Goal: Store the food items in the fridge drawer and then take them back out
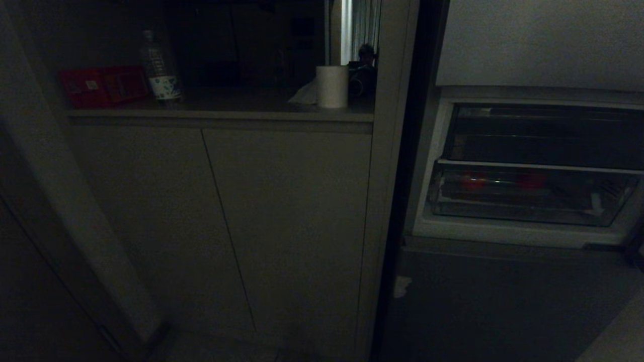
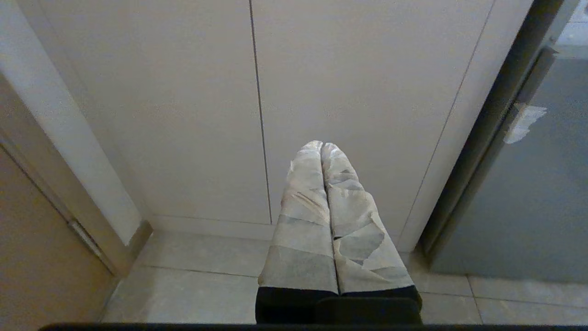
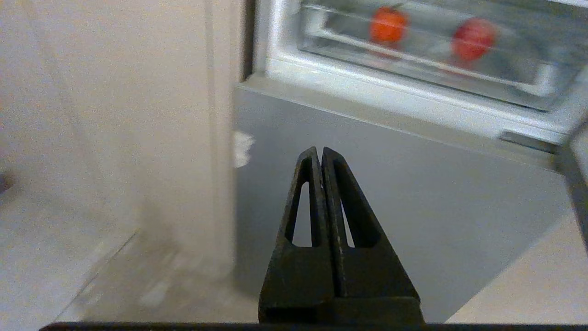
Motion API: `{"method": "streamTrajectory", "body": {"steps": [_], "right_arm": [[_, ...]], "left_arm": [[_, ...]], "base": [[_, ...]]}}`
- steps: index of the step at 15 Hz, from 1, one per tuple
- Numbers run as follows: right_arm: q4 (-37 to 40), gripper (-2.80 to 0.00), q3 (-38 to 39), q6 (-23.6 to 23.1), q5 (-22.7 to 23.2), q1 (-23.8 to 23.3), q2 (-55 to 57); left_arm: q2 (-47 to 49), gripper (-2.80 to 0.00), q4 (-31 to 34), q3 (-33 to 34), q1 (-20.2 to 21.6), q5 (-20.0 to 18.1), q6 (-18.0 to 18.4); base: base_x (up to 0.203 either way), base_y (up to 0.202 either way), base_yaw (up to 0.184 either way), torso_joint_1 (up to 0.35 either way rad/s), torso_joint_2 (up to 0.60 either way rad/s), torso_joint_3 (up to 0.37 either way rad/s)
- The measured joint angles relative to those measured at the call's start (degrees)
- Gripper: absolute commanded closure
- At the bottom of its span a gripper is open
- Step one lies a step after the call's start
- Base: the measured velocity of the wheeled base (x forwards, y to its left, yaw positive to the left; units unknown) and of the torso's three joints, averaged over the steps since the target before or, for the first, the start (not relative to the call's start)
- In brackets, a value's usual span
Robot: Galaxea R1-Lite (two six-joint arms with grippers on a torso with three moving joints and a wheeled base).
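The left gripper (image 2: 323, 146), pressed tight on nothing, faces the cupboard doors (image 2: 257, 105). The right gripper (image 3: 320, 150), also clamped empty, sits below the fridge drawer (image 3: 413, 69), so it is nearer. Its view shows two red food items (image 3: 388, 25) inside, side by side; the head view shows only faint red spots.

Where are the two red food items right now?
Both food items sit side by side inside the clear fridge drawer, on the head view's right, below the darker bin.

Head view very dim, wrist views brighter, right wrist view motion-blurred (grainy too), fridge drawer (image 3: 413, 59) glossy.
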Motion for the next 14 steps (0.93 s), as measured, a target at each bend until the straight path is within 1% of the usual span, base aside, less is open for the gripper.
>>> {"method": "streamTrajectory", "body": {"steps": [3,4,7,10,12,14], "right_arm": [[-1.88,0.0,-7.16,1.07,3.03,0.0,15.74],[-3.89,-2.8,-9.24,1.88,4.46,0.0,21.57],[-11.75,-2.8,-14.23,3.73,8.7,0.31,39.0],[-18.12,-2.8,-20.05,7.93,10.53,2.19,56.04],[-24.07,-2.8,-24.03,10.17,10.4,3.43,67.25],[-32.85,-2.8,-27.0,11.03,8.27,4.27,78.01]], "left_arm": [[0.0,0.0,-0.01,0.0,0.04,0.0,0.0],[0.0,0.0,0.0,0.0,0.02,-0.02,-0.01],[0.0,0.0,-0.02,0.0,0.02,-0.02,0.01],[0.0,0.0,0.0,-0.02,0.02,0.0,-0.01],[0.0,0.0,0.0,-0.02,0.02,0.0,-0.01],[0.0,0.0,-0.01,-0.02,0.02,0.01,-0.01]], "base": [[0.0,0.0,0.0,0.0,0.0,0.0],[0.0,0.0,0.0,0.0,0.0,0.0],[0.0,0.0,0.0,0.0,0.0,0.0],[0.0,0.0,0.0,0.0,0.0,0.0],[0.0,0.0,0.0,0.0,0.0,0.0],[0.0,0.0,0.0,0.0,0.0,0.0]]}}
